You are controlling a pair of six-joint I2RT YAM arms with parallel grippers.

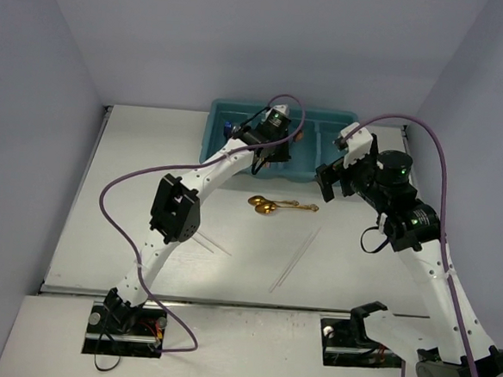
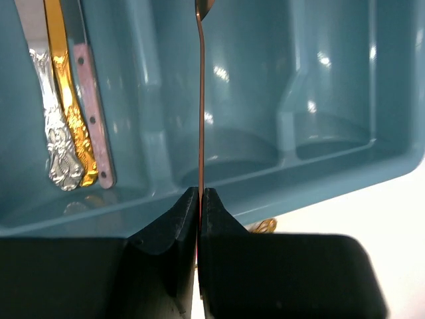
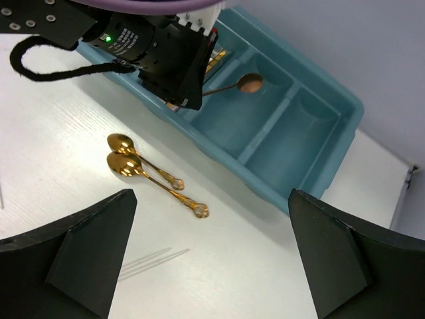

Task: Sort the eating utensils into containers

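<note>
Above the long teal-blue plastic cutlery tray (image 2: 372, 166), my left jaws are clenched on the thin handle of a copper-coloured metal spoon (image 2: 200, 100). Its bowl hangs over a middle compartment, beside the one where a silver ornate handle (image 2: 56, 146), a gold handle (image 2: 76, 133) and a pink riveted handle (image 2: 93, 113) lie together. Whether the bowl touches the floor of the compartment or only hovers, I cannot tell from these views. My right jaws stand wide apart and hold nothing, over the white surface (image 3: 232, 286) near the other end of the tray.

To do this step well, I think I should bring the spoon low between the walls and keep it along the length of the compartment. Then I should release it and lift straight up, so the handle does not catch. Two gold metal spoons (image 3: 124, 164) and some thin pale sticks (image 1: 296, 259) wait on the surface.
</note>
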